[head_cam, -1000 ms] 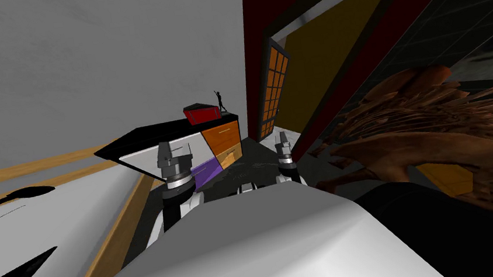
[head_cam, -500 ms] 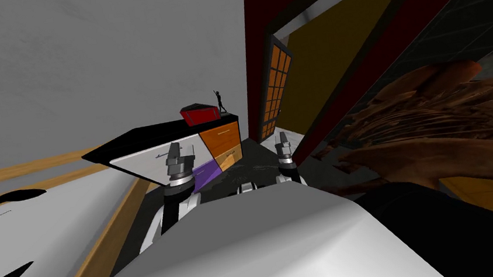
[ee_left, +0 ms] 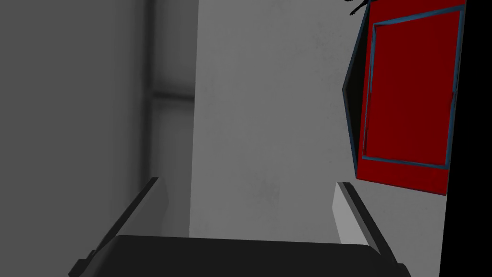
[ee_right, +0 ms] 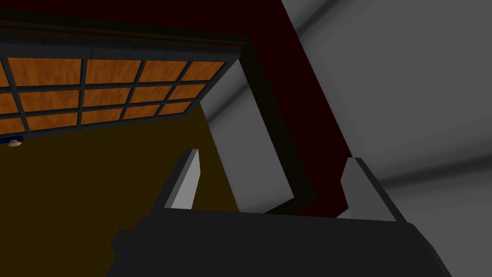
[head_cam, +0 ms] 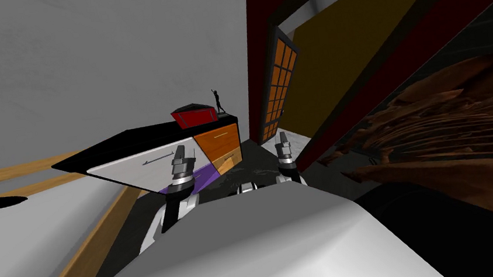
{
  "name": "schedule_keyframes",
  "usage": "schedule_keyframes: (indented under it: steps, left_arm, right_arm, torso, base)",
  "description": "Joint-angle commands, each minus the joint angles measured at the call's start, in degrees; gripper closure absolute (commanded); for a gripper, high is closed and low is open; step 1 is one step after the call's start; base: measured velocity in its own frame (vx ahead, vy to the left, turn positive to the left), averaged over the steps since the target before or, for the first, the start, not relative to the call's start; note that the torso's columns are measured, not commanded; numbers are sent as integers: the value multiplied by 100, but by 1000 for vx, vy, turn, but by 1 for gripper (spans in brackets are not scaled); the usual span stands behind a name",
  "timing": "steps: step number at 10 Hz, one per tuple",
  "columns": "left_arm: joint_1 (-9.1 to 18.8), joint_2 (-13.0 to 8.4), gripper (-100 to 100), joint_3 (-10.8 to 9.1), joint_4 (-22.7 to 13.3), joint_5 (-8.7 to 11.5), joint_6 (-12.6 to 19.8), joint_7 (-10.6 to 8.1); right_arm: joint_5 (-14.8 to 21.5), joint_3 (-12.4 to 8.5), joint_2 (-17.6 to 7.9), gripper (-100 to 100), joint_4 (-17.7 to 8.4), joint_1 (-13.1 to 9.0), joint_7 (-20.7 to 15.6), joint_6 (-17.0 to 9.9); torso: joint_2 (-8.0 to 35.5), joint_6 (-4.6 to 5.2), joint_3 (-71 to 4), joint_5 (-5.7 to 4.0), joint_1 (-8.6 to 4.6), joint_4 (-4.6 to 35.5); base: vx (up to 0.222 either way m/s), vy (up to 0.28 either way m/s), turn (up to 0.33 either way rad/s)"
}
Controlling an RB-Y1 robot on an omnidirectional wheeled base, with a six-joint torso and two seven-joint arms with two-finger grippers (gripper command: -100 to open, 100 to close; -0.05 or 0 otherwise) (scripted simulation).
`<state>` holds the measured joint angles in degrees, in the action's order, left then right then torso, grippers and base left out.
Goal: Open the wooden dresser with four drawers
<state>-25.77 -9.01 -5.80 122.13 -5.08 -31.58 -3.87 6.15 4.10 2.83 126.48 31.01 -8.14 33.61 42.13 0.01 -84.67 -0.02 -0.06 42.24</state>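
The left gripper [head_cam: 180,149] is hanging in open air short of the dresser, with its two thin grey fingers [ee_left: 347,215] standing wide apart and gripping nothing. The right gripper [head_cam: 282,135] is hanging off to its right, well apart from it, and its blades are also spread wide on nothing. To the right of both arms, a large brown feathery mass [head_cam: 445,133] is filling that side of the head view. Directly beyond the left gripper, the black-topped dresser with four drawer fronts [head_cam: 122,142] is standing against the plain grey wall [head_cam: 83,65]. It is showing a white front with a thin dark handle [head_cam: 142,161], a purple front [head_cam: 207,174] below it, and two orange wooden fronts [head_cam: 219,137] on the right. The left gripper is overlapping the white front's lower edge beside the purple one, though it is not touching. A dark red box with a bluish frame [ee_left: 408,91] is sitting on the dresser's top, and a small black figurine [head_cam: 218,100] is standing just beside it. Farther right, a dark-framed door with a grid of orange panes [head_cam: 278,88] is standing inside a dark red surround [head_cam: 253,38].
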Motion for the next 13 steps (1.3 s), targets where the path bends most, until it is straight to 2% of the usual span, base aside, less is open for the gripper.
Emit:
schedule_keyframes:
  steps: [1,7,13]
  left_arm:
    - [164,-16,-100,-102,-319,40,144,47]
    - [336,-47,-100,-278,-825,115,347,132]
    - [574,-111,-100,-527,-1523,219,628,250]
  right_arm:
    - [0,0,0,0,0,0,0,0]
    - [0,0,0,0,0,-1,0,0]
    - [0,0,0,0,0,-1,0,0]
  torso:
    - [7,0,3,4,15,1]
    - [10,-1,6,1,3,2]
    - [13,-1,7,2,5,3]
  base:
    - [148,-64,42]
    - [110,-61,40]
    - [154,-93,56]
